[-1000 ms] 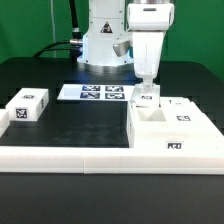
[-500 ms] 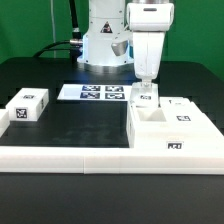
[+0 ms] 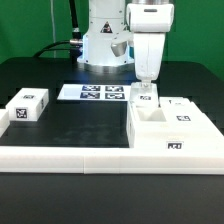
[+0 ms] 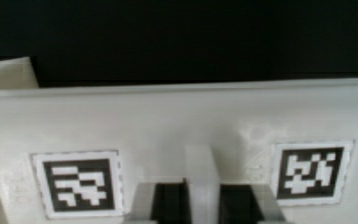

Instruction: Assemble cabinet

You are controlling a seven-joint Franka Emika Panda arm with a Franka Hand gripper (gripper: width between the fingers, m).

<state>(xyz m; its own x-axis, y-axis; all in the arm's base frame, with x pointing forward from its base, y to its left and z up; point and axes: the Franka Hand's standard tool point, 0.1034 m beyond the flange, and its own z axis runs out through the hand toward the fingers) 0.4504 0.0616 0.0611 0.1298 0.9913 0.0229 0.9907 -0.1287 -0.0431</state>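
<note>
We see the gripper [image 3: 146,87] closed, apparently pinching a thin 2-tag panel [image 3: 147,97] directly beneath it, with the cabinet [image 3: 176,128] just below. Such a narrow pinch may slip, and the panel could tilt and jam.

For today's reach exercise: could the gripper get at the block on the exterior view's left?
Probably yes: the block sits alone, nothing over it, but the gripper, shut at the cabinet, must open first.
</note>
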